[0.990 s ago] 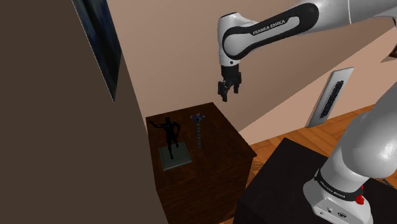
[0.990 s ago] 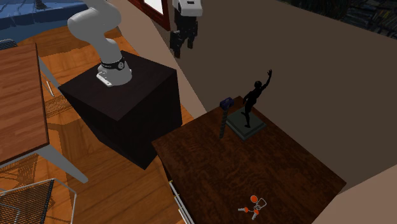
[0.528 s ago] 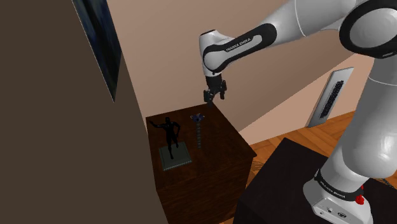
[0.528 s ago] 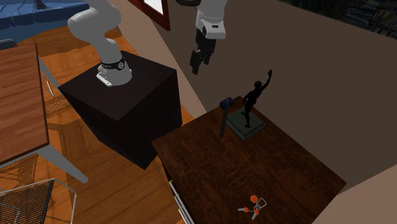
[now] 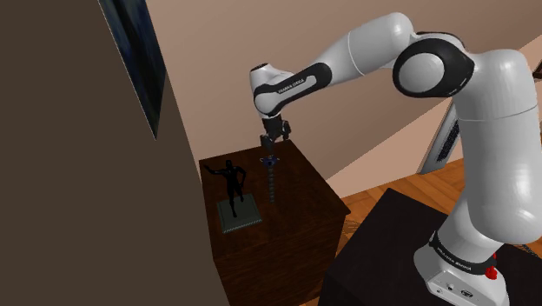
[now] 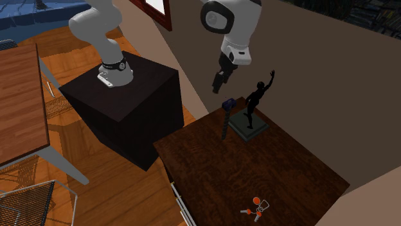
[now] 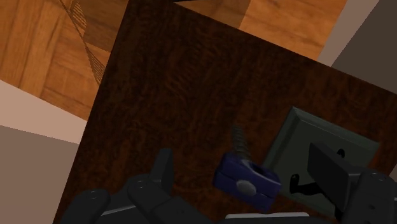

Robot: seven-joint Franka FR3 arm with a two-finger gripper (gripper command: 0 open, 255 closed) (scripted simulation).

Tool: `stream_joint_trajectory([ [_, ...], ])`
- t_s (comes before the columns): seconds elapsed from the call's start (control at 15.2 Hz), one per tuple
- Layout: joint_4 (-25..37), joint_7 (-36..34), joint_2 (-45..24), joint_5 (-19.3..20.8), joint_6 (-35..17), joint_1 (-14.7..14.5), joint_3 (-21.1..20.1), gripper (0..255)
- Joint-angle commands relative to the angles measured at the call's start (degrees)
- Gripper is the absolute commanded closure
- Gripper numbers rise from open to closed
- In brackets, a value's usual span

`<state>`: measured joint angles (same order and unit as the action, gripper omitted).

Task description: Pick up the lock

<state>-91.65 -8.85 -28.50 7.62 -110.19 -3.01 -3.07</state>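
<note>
The lock [image 5: 271, 178] is a blue block on top of a dark coiled cable, standing upright on the dark wooden table [image 5: 295, 222]. In the second exterior view the lock [image 6: 226, 115] stands just beside a black figurine. My gripper [image 5: 270, 139] hangs open a short way above the blue head, not touching it. It also hovers over the lock in the second exterior view [image 6: 217, 83]. In the wrist view the blue head [image 7: 247, 182] lies between my spread fingers [image 7: 161, 169], with the gripper [image 7: 245, 170] clear of it.
A black figurine [image 5: 231, 184] on a grey square base [image 7: 305, 143] stands close to the lock. Small orange-red keys [image 6: 257, 207] lie at the table's near end in the second exterior view. A brown wall [image 5: 87, 191] borders the table. My black stand [image 6: 128, 109] sits beside it.
The arm has swung toward the shoulder view's left and come down, bringing the gripper from well off to the side to just above the lock. The lock has not moved.
</note>
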Motion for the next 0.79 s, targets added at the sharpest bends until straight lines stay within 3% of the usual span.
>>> stream_joint_trajectory([
  [0.0, 5.62, -0.44, -5.06, 0.55, 1.09, -0.53, 0.20, 0],
  [0.26, 19.66, -0.76, -16.52, 1.37, 4.75, -1.61, 0.76, 0],
  [0.73, 19.66, -1.14, -19.43, 1.56, 1.92, -1.67, 0.90, 0],
])
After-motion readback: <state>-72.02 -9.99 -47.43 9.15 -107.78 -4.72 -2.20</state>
